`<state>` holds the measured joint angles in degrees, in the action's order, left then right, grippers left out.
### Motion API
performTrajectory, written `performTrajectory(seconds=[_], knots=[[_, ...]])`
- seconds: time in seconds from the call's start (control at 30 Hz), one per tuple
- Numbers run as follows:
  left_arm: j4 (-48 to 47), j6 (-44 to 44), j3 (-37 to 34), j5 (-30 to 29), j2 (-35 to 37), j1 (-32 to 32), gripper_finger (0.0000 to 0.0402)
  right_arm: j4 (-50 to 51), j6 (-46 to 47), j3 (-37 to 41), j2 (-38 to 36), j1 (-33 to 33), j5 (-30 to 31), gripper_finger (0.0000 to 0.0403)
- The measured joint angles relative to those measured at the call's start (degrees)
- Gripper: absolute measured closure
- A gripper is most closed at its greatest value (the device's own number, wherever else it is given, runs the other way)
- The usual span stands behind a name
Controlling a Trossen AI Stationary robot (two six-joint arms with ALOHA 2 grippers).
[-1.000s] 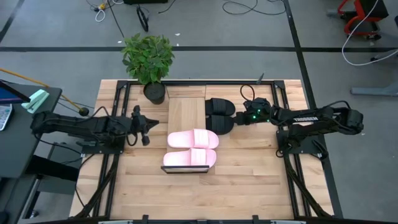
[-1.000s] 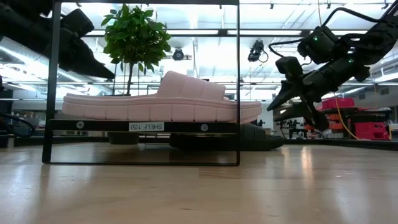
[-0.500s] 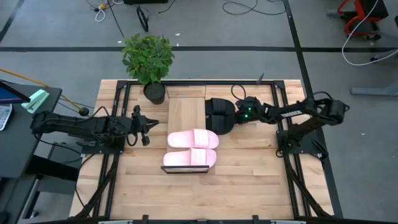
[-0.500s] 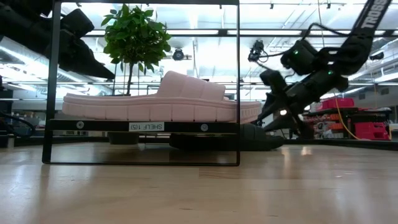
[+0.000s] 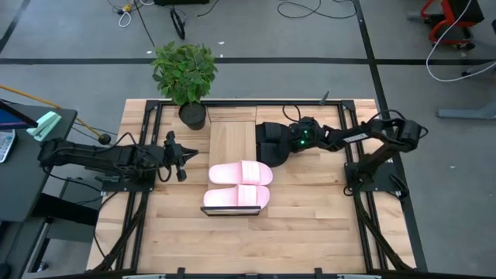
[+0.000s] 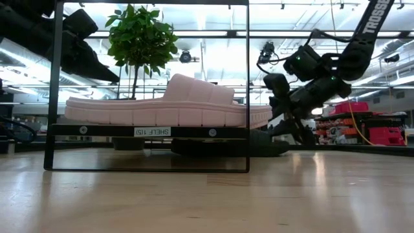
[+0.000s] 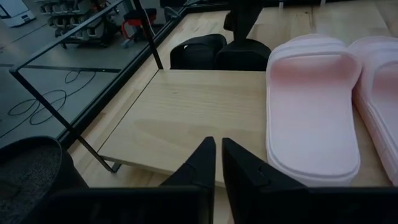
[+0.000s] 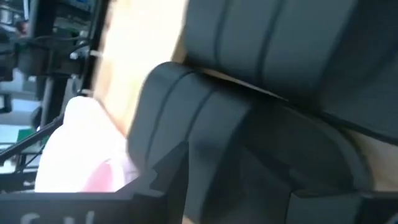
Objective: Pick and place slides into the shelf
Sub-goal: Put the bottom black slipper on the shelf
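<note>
Wooden planks make up the tabletop (image 5: 310, 225), a pale butcher-block surface on a black frame, standing on a grey floor crossed by dark tape lines and loose cables. Seen from table height, the room behind is a bright workshop with ceiling strip lights and red equipment off to one side. On the middle of the table lies the shelf (image 5: 231, 139), a long light-wood board in a thin black metal frame; its near edge carries a small white label in the low view. A potted plant (image 5: 185, 76) stands at the table's far edge, just beside the shelf's far end. The pink slides (image 5: 239, 184) sit side by side on the near half of the shelf. The black slides (image 5: 273, 142) lie on the tabletop against the shelf's right edge, not on the board. The right gripper (image 5: 288, 139) is down on the black pair; whether its fingers grip anything cannot be told. The left gripper (image 7: 215, 165) waits at the shelf's left side, fingers nearly together and holding nothing
</note>
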<state>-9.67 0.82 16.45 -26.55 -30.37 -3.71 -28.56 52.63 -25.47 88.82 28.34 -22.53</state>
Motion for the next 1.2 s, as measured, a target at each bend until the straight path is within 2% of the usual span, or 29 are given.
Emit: performTrajectory(seconds=[0.2, 0.5, 0.7, 1.0, 1.2], knots=[[0.31, 0.02, 0.00, 0.00, 0.00, 0.02, 0.0362, 0.23, -2.34, 0.00, -0.96, 0.04, -0.54, 0.0257], [2.52, -0.02, 0.00, 0.02, 0.00, 0.02, 0.0374, -0.35, -3.57, 0.00, 2.75, 0.04, 0.52, 0.0257], [2.49, 0.01, 0.00, 0.01, 0.00, 0.00, 0.0367, -1.81, -4.21, 0.02, 3.14, 0.02, 0.68, 0.0261], [2.49, -0.02, 0.00, 0.02, 0.00, 0.02, 0.0369, -2.49, -4.27, 0.02, 3.14, -0.02, 0.77, 0.0333], [2.47, -0.65, 0.00, 0.00, 0.00, 0.02, 0.0376, -3.78, -5.64, 0.13, 3.21, 0.00, 0.21, 0.0363]])
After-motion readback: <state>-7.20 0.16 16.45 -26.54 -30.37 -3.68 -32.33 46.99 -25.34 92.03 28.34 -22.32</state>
